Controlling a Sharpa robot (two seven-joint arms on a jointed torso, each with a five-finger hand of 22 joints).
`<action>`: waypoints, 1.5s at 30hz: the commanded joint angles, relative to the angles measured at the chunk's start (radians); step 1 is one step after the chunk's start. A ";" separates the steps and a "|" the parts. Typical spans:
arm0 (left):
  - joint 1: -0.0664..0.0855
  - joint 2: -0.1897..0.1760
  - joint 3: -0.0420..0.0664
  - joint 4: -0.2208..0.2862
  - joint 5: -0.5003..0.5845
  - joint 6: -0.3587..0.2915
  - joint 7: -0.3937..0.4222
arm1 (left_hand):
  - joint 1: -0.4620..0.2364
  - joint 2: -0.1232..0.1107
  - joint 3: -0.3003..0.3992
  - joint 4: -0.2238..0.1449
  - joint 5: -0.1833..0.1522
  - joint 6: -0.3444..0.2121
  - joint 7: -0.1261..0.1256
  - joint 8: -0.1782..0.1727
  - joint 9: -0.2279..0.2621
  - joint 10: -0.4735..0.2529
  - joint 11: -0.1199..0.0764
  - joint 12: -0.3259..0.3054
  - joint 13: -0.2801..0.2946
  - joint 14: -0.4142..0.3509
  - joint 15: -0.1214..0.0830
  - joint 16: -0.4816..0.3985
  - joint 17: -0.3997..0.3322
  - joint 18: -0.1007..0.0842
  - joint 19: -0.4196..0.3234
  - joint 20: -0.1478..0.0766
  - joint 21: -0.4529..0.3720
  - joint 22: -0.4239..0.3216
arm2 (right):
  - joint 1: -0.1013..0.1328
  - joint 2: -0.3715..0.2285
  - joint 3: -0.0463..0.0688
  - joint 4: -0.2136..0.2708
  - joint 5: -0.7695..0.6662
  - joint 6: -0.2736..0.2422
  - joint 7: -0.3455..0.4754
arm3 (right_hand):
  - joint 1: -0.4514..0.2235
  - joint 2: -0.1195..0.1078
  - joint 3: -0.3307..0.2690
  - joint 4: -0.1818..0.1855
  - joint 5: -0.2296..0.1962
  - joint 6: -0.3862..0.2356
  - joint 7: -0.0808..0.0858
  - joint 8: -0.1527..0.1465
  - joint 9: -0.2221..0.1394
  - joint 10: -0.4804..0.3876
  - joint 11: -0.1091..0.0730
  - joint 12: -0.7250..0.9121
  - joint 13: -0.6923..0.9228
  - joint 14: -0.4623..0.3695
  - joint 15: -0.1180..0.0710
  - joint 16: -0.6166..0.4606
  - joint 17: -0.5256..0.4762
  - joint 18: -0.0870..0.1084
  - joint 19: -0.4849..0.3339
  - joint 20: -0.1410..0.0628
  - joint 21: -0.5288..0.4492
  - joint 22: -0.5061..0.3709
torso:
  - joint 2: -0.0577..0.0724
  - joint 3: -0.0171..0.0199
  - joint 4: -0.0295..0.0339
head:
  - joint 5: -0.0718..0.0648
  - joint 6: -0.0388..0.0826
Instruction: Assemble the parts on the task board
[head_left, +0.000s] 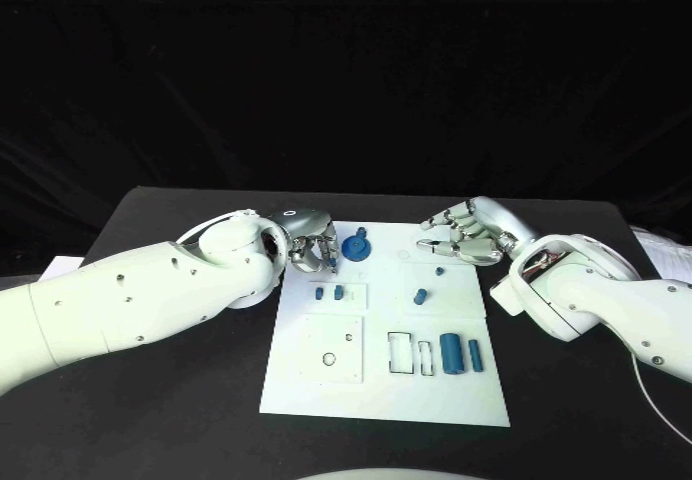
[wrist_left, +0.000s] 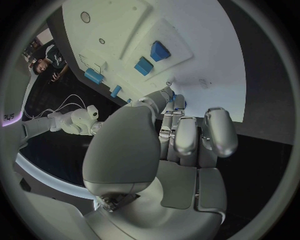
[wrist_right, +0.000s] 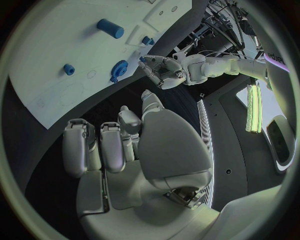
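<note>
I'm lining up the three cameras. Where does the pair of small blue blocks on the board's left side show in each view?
Head view: pair of blue blocks on the task board, just nearer the robot than the left hand.
Left wrist view: blocks on the board beyond the fingertips.
Right wrist view: blocks at the board's far edge.
Shared landmark: the left hand.

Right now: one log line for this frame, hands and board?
left hand: at blue gear, grip unclear | right hand: empty, fingers curled, over board far edge | two cylinders lying near slots
</note>
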 joint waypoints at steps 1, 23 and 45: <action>0.000 -0.002 0.000 0.005 0.013 0.032 -0.015 | -0.013 -0.002 0.003 0.002 -0.006 0.005 -0.001 -0.007 0.001 0.007 0.003 -0.007 -0.001 0.022 0.001 0.006 -0.002 -0.010 0.005 0.002 0.004 0.009 | -0.001 0.001 0.000 0.000 -0.002 0.014 0.003 | -0.003 0.007 -0.003 -0.001 0.002 0.005 -0.001 -0.002 0.000 -0.007 -0.003 -0.005 0.000 0.043 -0.007 -0.005 -0.001 0.016 -0.008 -0.002 -0.004 0.012 | 0.000 0.0007 -0.0002 | 0.002 -0.001; -0.003 0.011 -0.002 -0.004 0.019 0.051 -0.018 | -0.017 -0.003 0.002 0.003 -0.008 0.007 -0.002 -0.008 0.001 0.009 0.003 -0.007 -0.001 0.021 0.001 0.006 -0.005 -0.010 0.005 0.002 0.003 0.009 | -0.001 0.003 0.000 0.001 -0.002 0.015 0.003 | -0.003 0.007 -0.003 -0.001 0.002 0.005 -0.001 -0.002 0.000 -0.007 -0.003 -0.005 0.000 0.043 -0.007 -0.005 -0.001 0.016 -0.008 -0.002 -0.004 0.012 | 0.001 0.0011 -0.0018 | 0.001 -0.005; -0.012 0.029 -0.005 -0.028 0.019 0.077 -0.018 | -0.023 -0.005 0.000 0.004 -0.011 0.008 -0.003 -0.010 0.000 0.009 0.002 -0.009 -0.001 0.020 0.001 0.005 -0.009 -0.010 0.005 0.002 0.005 0.011 | -0.001 0.003 0.000 0.002 -0.002 0.016 0.003 | -0.003 0.007 -0.003 -0.001 0.002 0.005 -0.001 -0.002 0.000 -0.007 -0.003 -0.005 0.000 0.043 -0.007 -0.005 -0.001 0.016 -0.008 -0.002 -0.004 0.012 | -0.001 0.0009 -0.0002 | -0.001 -0.008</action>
